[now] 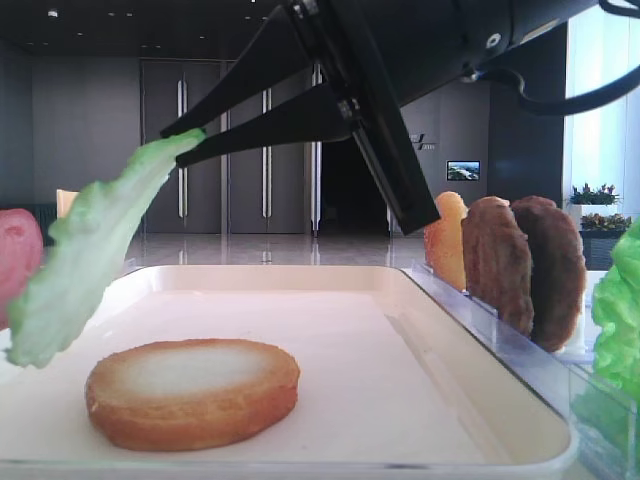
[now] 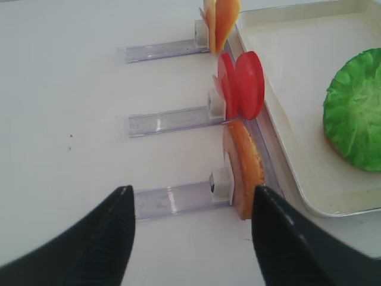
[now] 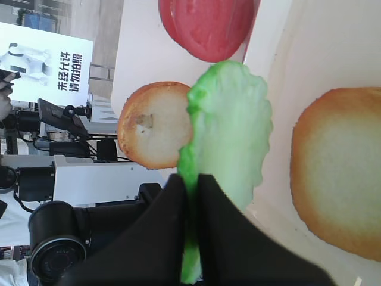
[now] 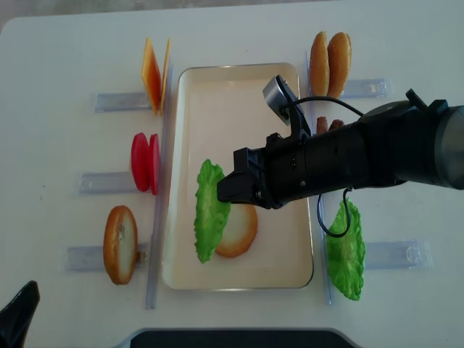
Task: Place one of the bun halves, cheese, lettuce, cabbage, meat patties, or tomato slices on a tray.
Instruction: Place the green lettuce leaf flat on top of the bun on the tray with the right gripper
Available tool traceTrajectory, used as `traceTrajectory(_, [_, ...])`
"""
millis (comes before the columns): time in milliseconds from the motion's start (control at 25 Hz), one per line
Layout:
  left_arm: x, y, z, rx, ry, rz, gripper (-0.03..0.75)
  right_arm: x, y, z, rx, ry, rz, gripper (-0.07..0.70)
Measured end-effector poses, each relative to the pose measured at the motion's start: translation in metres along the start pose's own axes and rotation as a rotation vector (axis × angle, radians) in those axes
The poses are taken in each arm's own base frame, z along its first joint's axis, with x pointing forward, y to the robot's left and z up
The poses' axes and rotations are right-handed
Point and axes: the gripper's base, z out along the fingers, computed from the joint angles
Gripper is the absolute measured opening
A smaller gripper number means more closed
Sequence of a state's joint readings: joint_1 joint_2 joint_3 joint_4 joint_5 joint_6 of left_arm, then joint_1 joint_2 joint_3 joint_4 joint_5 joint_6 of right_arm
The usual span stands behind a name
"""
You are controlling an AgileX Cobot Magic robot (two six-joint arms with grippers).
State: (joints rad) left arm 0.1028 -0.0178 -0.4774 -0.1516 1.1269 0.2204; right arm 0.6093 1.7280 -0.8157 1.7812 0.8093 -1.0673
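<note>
Clamping the black right gripper (image 1: 195,142) on one edge of the thin, floppy bright green lettuce leaf (image 1: 75,262), dangling above the cream-white rectangular tray (image 4: 286,272) near its left rim. Judging it light, limp, tearable, best pinched by the edge. Leaving the left gripper (image 2: 190,238) spread apart.

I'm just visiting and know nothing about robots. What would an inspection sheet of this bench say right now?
Surface: white table, bare between the racks.
Job's things: tray holds one bun half lying flat; a lettuce leaf hangs above it. Cheese, tomato slices and another bun half stand in racks on the left; two bun halves, meat patties and a second green leaf on the right.
Clutter: nothing seen.
Grippers: right gripper shut on the lettuce's edge; left gripper open, empty, facing the left racks.
Cables: black cable looping from the right arm.
Surroundings: dim hall with doors.
</note>
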Motion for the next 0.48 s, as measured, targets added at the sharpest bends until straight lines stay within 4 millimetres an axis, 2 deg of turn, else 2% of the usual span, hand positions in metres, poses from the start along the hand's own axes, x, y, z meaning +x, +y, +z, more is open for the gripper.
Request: traceTrajectory(480, [0.0, 0.0, 0.0, 0.0, 0.0, 0.0, 0.471, 0.001, -0.0082, 0.0051, 0.014, 0.015, 0.021, 0.052])
